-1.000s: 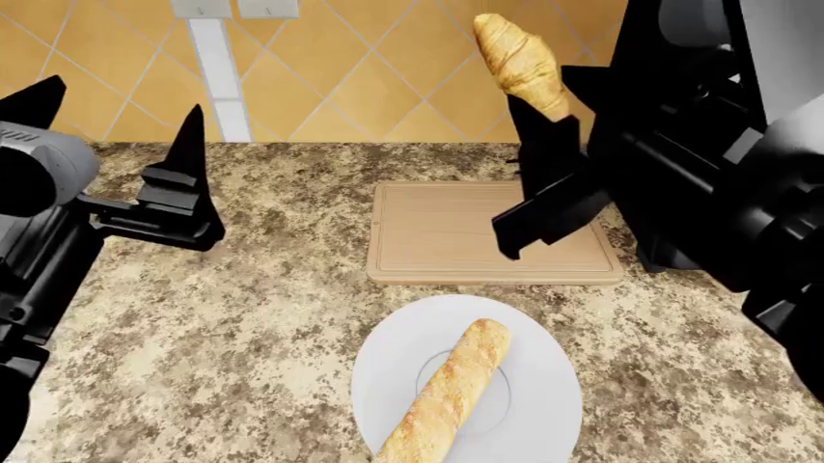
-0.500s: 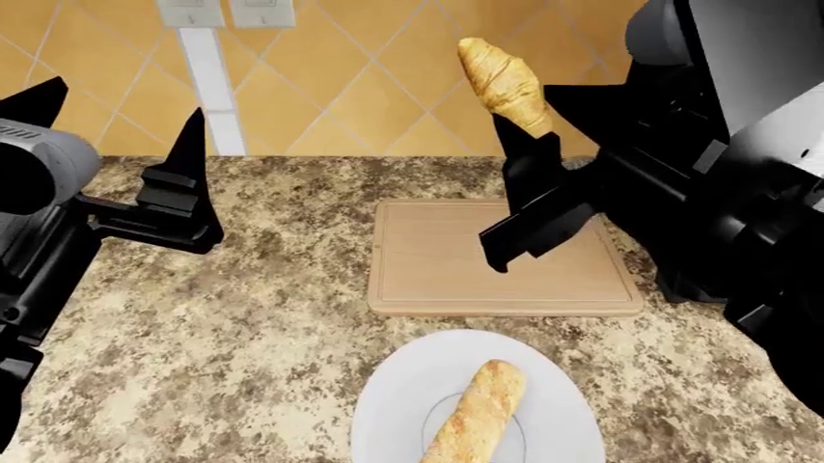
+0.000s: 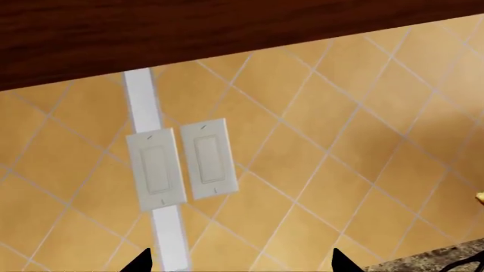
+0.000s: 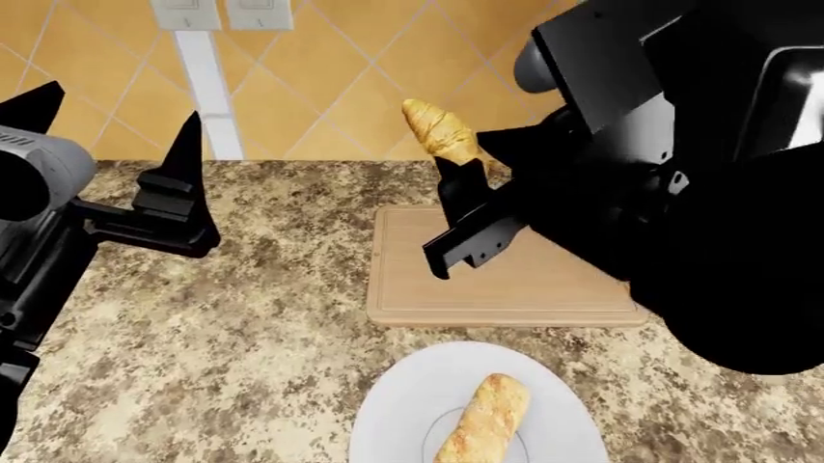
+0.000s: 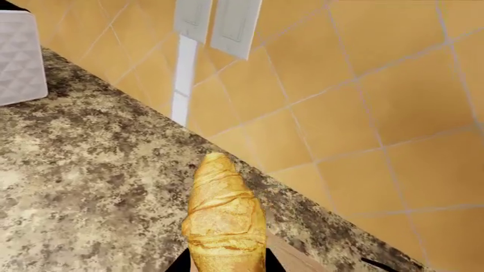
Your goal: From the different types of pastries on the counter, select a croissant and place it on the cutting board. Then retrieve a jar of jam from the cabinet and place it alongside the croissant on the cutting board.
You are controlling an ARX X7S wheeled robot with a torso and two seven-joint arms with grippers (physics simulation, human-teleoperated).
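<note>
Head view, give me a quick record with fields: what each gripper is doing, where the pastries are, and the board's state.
right gripper: shut on the golden ridged croissant, held in the air over the board's far edge
left gripper: open, holds nothing
light tan wooden cutting board: on the speckled granite counter, nothing visibly on it
pale-brown baguette-like loaf: on the round white plate

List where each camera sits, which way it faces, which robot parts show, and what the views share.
Head view: high on the robot, looking down at the counter; both arms show, right pincer holding the croissant over the cutting board.
Left wrist view: faces the tiled wall and wall switches; only fingertips show.
Right wrist view: looks along the croissant toward the wall.
Shared: switches in all views, croissant in two.
</note>
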